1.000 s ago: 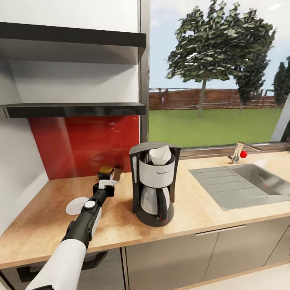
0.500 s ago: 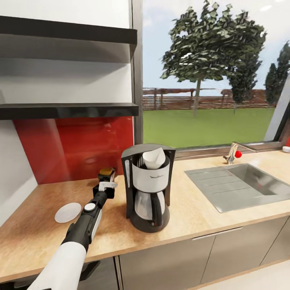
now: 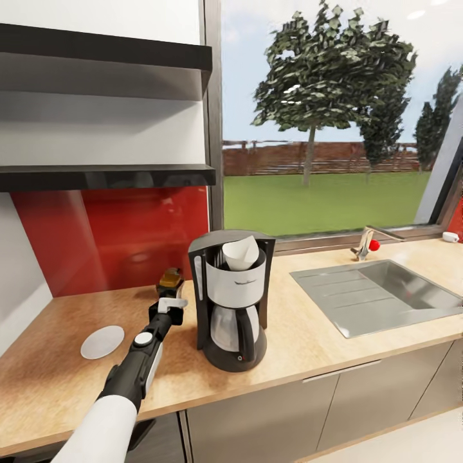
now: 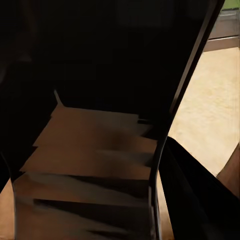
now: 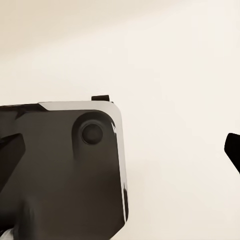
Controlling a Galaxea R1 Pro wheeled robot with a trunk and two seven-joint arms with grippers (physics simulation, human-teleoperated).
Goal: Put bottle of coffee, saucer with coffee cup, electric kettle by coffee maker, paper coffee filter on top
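The black coffee maker [image 3: 231, 302] stands on the wooden countertop [image 3: 308, 341] with a white paper filter [image 3: 241, 252] in its top. Just to its left is the dark bottle of coffee [image 3: 170, 280] with an amber lid, low over the counter by the red backsplash. My left gripper [image 3: 170, 303] is shut on it. In the left wrist view the bottle's brown body [image 4: 90, 160] sits very close between dark fingers. The white saucer [image 3: 102, 341] lies flat further left. My right gripper [image 5: 120, 155] is open, its fingers [image 5: 232, 150] wide apart over pale floor.
A steel sink [image 3: 379, 296] with a tap [image 3: 365, 243] is set into the counter on the right. Two dark shelves [image 3: 109, 175] hang on the wall above the saucer. A window [image 3: 334, 128] runs behind the counter. Part of my own dark base [image 5: 60, 170] appears in the right wrist view.
The head camera has swung, sliding the counter leftward in view. The left gripper and the bottle now stand closer to the coffee maker and further from the saucer.
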